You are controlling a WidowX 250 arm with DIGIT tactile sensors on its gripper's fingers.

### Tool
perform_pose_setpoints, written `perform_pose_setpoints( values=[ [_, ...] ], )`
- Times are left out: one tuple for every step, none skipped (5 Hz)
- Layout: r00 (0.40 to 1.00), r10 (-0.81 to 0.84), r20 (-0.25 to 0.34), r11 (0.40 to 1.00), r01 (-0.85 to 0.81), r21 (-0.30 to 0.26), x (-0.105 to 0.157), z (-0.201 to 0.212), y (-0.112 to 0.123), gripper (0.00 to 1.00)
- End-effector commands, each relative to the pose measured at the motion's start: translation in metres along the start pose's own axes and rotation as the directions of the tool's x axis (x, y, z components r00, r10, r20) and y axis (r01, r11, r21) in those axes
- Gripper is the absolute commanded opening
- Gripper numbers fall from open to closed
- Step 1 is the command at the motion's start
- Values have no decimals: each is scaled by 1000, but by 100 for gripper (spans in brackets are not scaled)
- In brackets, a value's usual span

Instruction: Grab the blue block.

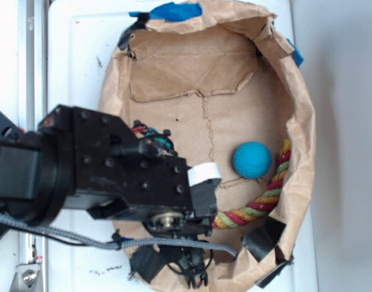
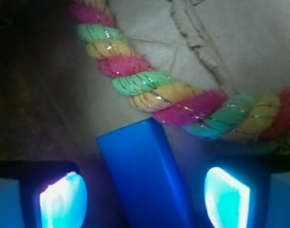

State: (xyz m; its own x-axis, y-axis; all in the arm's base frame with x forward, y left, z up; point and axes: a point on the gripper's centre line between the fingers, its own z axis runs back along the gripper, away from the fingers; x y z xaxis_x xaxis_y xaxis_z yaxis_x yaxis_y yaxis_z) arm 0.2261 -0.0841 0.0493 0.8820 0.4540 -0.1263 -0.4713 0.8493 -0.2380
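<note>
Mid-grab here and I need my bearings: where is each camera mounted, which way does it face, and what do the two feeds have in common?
Exterior: overhead, looking straight down into the crumpled brown paper-lined bin; the black arm and its wrist fill the lower left, beside the round teal ball.
Wrist: mounted at the claw, looking along its two fingers, which stand apart on either side of the glossy blue rectangular block.
Shared: the multicoloured twisted rope and the bin's paper floor.

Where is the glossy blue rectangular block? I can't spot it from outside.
In the wrist view, the glossy blue rectangular block sits bottom centre between the open tool's fingers, just below the multicoloured twisted rope.
</note>
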Motion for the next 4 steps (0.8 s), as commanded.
perform_pose_setpoints(
  values=[
    [993, -105, 57, 985, 96, 146, -11, -12, -6, 100],
    [994, -94, 58, 981, 83, 174, -10, -19, -5, 100],
    [994, -99, 54, 982, 88, 168, -12, -21, -7, 100],
    [990, -115, 77, 982, 102, 160, -15, -20, -7, 100]
  ],
)
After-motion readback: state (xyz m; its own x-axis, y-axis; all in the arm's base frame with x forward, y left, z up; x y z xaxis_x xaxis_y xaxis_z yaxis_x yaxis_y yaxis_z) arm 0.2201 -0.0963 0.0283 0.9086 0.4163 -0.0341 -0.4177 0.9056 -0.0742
